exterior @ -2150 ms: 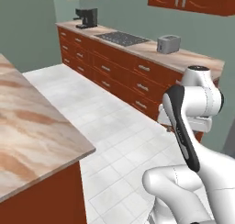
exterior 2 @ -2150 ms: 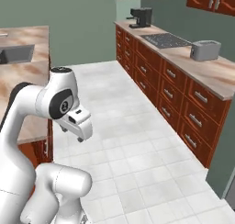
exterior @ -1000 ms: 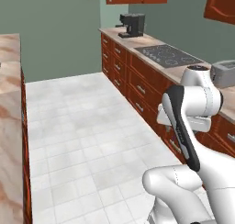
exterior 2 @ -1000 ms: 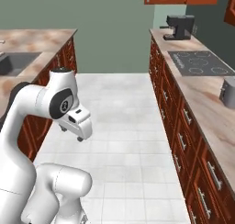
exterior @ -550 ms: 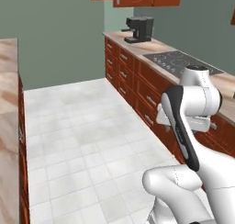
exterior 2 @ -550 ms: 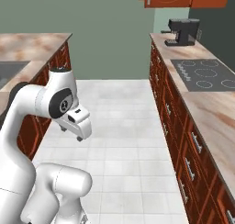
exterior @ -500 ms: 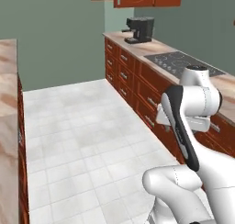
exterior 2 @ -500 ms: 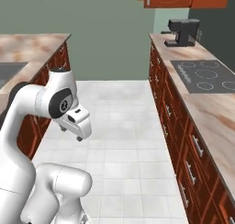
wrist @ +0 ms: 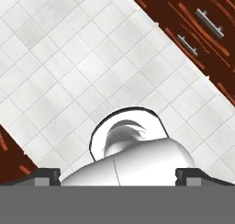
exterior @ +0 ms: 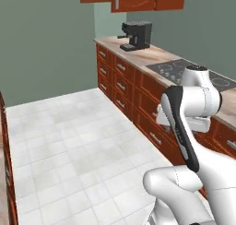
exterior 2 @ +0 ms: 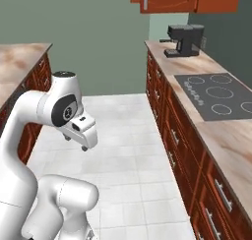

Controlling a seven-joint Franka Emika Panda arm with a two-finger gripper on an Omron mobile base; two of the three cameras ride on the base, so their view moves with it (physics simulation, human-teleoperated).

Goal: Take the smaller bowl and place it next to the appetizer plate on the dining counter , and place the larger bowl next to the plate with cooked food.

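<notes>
The gripper stands wide and empty, aimed down at the tiled floor — the arm is tucked for driving. No bowl is in sight; the dining counter edges the right base view's upper left.

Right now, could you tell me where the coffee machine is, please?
The coffee machine stands at the far end of the wall counter, beyond the black cooktop, under the wooden cabinets.

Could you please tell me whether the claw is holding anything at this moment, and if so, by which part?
Nothing is held: the claw is open, its two dark fingertips wide apart over the white tiled floor.
</notes>
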